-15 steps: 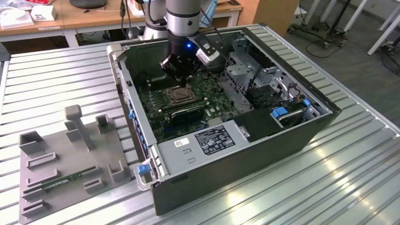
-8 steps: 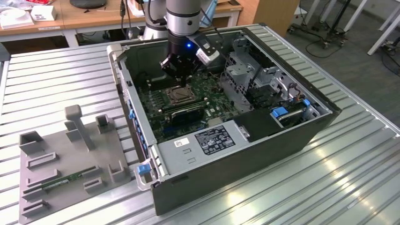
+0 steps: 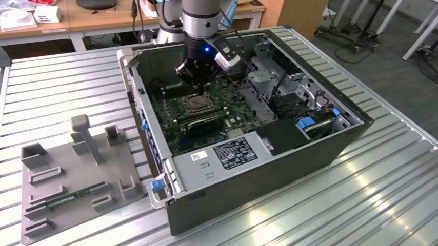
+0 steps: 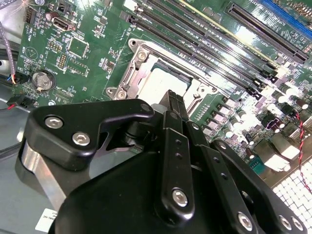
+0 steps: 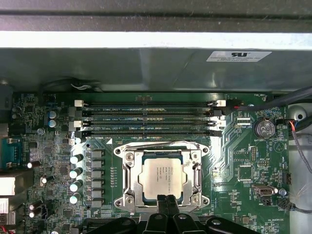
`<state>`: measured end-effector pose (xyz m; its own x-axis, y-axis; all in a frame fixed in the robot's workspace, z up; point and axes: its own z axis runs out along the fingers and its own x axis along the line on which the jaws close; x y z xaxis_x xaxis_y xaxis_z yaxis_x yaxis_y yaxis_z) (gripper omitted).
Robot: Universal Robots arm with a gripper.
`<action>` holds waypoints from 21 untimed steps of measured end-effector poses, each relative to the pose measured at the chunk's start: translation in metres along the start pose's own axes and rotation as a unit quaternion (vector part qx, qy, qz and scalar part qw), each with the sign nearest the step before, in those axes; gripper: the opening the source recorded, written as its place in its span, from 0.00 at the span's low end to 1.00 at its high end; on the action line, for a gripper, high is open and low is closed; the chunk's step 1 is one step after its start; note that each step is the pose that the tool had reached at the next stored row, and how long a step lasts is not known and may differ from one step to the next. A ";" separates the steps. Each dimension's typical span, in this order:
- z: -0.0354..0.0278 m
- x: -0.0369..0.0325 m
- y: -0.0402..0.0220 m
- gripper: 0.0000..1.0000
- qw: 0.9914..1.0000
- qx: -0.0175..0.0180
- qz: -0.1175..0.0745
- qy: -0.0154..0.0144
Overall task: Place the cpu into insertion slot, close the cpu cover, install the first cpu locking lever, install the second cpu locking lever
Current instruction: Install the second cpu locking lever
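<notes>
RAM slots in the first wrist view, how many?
4 RAM slots, stacked in parallel rows on the motherboard between the case wall and the cpu. All look empty; more on the other side of the cpu are partly hidden by the gripper.

Arm [image 3: 200, 18] comes straight down, wrist vertical, black gripper [image 3: 196, 91] pointing down with a blue light lit on the wrist housing. In the second wrist view the gripper [image 4: 171, 97] has its fingers [image 4: 173, 146] pressed together side by side, no gap between the tips. First wrist view shows the same gripper [image 5: 168, 198], tips joined in one narrow point with nothing between them.
</notes>
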<state>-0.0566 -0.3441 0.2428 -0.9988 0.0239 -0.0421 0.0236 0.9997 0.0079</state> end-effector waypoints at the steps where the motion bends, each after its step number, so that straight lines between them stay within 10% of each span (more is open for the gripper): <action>1: 0.0000 0.0000 0.0000 0.11 1.000 0.000 0.000 0.000; 21: -0.0002 -0.0004 -0.0178 0.11 1.000 0.000 0.000 0.000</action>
<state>-0.0566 -0.3619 0.2428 -0.9988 0.0239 -0.0420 0.0236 0.9997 0.0080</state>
